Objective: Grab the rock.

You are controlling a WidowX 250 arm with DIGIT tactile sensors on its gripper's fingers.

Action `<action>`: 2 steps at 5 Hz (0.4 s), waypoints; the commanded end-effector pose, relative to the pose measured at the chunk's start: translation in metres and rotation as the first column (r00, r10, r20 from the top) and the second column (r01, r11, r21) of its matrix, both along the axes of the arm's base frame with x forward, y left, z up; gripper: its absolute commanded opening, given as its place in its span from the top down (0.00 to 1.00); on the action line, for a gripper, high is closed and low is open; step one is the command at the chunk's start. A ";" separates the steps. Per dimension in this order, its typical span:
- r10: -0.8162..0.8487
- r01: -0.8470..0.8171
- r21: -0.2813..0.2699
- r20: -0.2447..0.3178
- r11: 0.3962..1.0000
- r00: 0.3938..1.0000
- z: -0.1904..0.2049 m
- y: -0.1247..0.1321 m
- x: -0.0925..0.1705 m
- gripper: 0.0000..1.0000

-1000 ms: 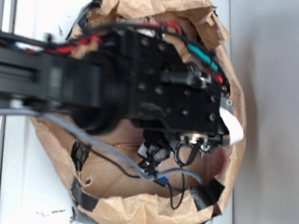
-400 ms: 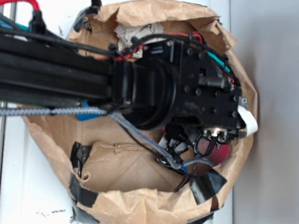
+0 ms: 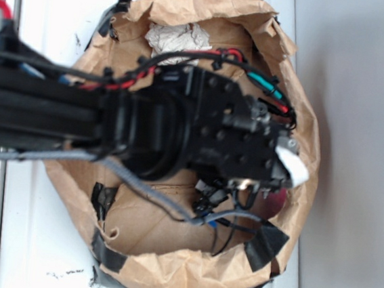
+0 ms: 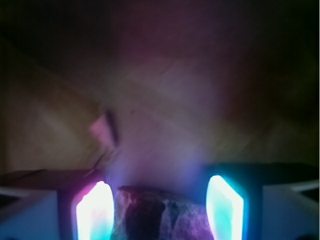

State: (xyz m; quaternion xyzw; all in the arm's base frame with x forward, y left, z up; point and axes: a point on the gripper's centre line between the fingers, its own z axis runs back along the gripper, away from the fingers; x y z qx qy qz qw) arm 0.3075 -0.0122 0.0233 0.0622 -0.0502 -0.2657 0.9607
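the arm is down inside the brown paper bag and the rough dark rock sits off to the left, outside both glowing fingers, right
Not quite. The arm is down inside the brown paper bag, but the rough dark rock sits between the two glowing fingers, not outside them to the left. The wrist view shows it at the bottom edge with one finger on each side. Whether the pads touch it cannot be told.

We see the exterior view bright, evenly lit, slightly soft; the wrist view is dim and blurred, with glaring cyan-magenta glow on the end effector (image 4: 159, 207) fingers (image 4: 94, 212).
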 end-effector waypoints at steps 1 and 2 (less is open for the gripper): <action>0.002 0.011 -0.110 0.115 0.994 0.993 0.059 0.000 -0.025 1.00; 0.058 -0.035 -0.173 0.129 0.984 0.990 0.083 0.005 -0.047 1.00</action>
